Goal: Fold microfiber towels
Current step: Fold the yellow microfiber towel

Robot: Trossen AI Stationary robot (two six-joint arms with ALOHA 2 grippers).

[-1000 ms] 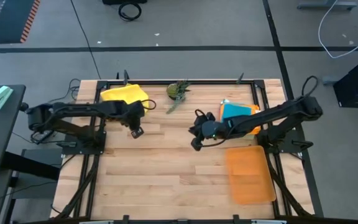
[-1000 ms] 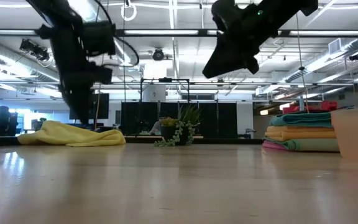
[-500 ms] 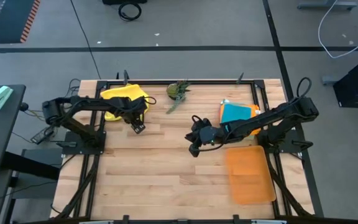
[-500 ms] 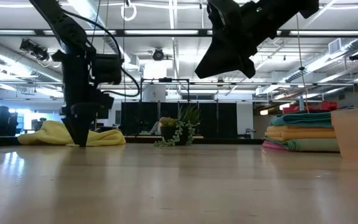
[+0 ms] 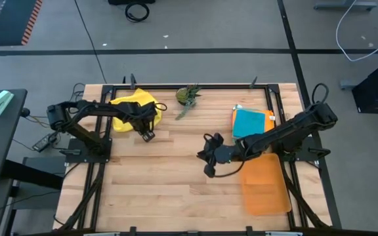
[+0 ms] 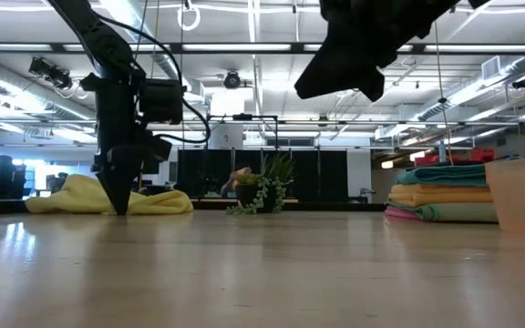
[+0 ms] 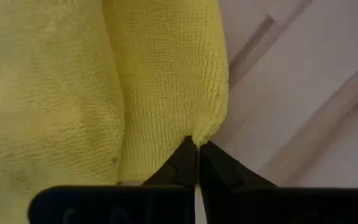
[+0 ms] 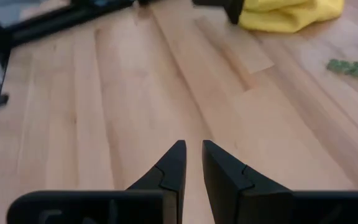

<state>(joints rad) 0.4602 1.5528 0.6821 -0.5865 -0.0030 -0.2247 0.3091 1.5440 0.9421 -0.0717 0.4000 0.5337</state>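
Item one: the orange bin, with raised walls, is lying at the near right corner of the worktop, its far end slipping under the right arm.

Item two: the right gripper is hanging above bare boards a little right of the worktop's middle, raised well off the surface in the low view. In its wrist view we are seeing the two dark fingers standing slightly apart, a narrow gap between the tips and nothing in it.

Item three: the left gripper is pointing straight down toward the far left corner, at the near edge of the yellow towel. Its wrist view is showing the fingers pressed together, and they appear to be pinching the towel's hem at a corner, though the contact is small and we are hedging on how much cloth is caught. That towel is lying crumpled in a loose heap beside the far edge.

Item four: the stack of folded towels, teal on top, is resting against the right edge toward the far right corner, just beyond the bin.

Item five: the small green plant is sitting at the middle of the far edge.
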